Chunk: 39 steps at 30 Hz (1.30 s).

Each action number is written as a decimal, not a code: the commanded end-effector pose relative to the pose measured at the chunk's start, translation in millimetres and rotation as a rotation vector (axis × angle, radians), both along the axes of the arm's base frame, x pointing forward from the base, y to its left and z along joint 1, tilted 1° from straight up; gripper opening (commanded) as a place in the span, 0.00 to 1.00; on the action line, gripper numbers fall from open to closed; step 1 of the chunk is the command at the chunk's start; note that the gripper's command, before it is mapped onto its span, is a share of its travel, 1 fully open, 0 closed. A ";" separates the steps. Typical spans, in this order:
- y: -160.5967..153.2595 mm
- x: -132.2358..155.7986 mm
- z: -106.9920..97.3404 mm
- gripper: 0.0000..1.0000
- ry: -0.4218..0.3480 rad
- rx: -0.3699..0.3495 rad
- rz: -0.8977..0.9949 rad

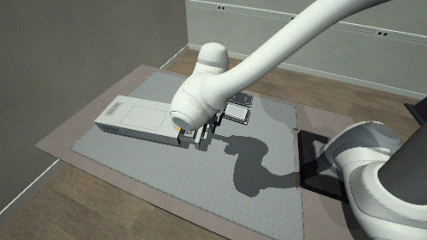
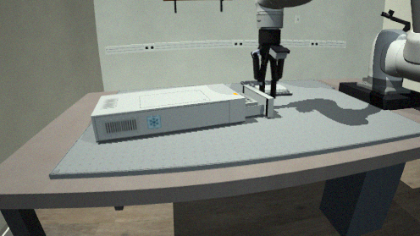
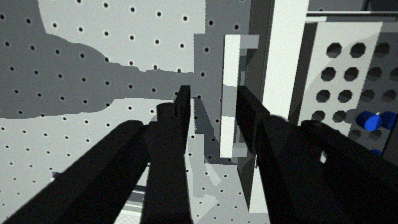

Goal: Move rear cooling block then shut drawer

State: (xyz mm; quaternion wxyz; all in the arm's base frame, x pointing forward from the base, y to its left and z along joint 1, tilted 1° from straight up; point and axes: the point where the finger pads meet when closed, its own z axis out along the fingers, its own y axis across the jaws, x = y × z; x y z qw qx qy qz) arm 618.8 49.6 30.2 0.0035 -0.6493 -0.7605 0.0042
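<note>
The cooler (image 1: pixel 138 121) (image 2: pixel 182 107) has its drawer (image 1: pixel 186 139) (image 2: pixel 255 110) partly out at the end facing the arm's base, and the amber lamp (image 1: pixel 177 128) (image 2: pixel 235 94) on the cooler's top edge is lit. The drawer's front panel (image 2: pixel 257 94) (image 3: pixel 284 60) stands upright, apart from the cooler's body, with the pale handle (image 3: pixel 230 95) on its outer side.

The claw (image 1: pixel 213 126) (image 2: pixel 268 93) (image 3: pixel 212 100) points down at this end of the cooler. Its fingers are partway open around the handle: 1 reaches into the gap between the handle and the panel, and the other stands on the outer side, with space between it and the handle. So the claw is not clamped on the handle; whether the inner finger touches it, I cannot tell.

Just behind the panel, the front block (image 3: pixel 317 40) sits in the drawer, with rows of round bores and blue tubes (image 3: pixel 371 121) showing in part. The rear block cannot be made out, so its exact place in the drawer is unclear. Beside the cooler lie 2 deck slots: the nearer slot (image 1: pixel 237 113) has a pale middle, and the farther slot (image 1: pixel 241 98) is dark
</note>
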 end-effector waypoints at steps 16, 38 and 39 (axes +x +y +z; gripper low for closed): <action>-4.9 -21.1 0.8 0.34 -0.001 0.002 -0.001; -9.1 -47.5 1.0 0.34 -0.001 0.002 -0.001; -9.3 -48.8 1.0 0.34 -0.001 0.002 -0.001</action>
